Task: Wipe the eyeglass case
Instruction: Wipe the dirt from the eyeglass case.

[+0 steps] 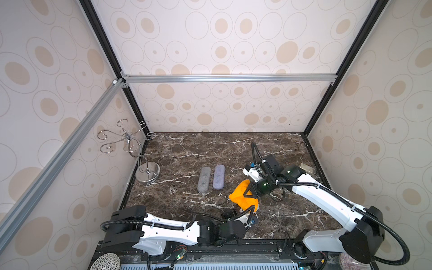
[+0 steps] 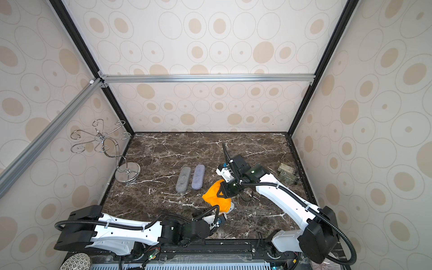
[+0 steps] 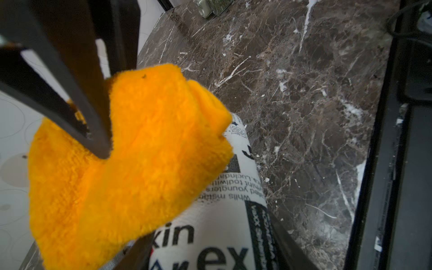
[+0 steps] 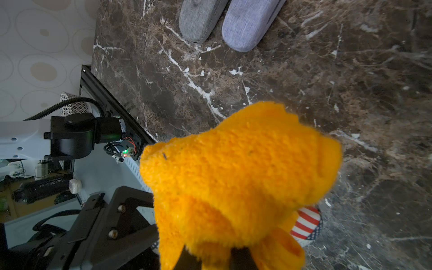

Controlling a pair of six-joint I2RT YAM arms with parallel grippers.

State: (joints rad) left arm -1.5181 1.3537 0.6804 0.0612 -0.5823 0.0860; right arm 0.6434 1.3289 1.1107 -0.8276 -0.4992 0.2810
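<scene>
Eyeglass case (image 3: 222, 210), rounded, white with black newsprint lettering, pinched in left gripper (image 3: 205, 233) near front of veined brown marble counter (image 1: 187, 152). Fluffy orange cloth (image 3: 131, 163), bunched, clamped by right gripper (image 4: 214, 256), draped over the case. Oblong woven-fabric grey case (image 1: 203, 179) and lavender case (image 1: 218, 176) lie side by side, flat, further back.

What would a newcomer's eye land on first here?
The orange cloth, front and centre, pinched in the right gripper and draped over a newsprint-patterned glasses case that the left gripper holds. Behind it, a grey case and a lilac case lie side by side on the marble table; a wire stand sits at its left edge.
</scene>
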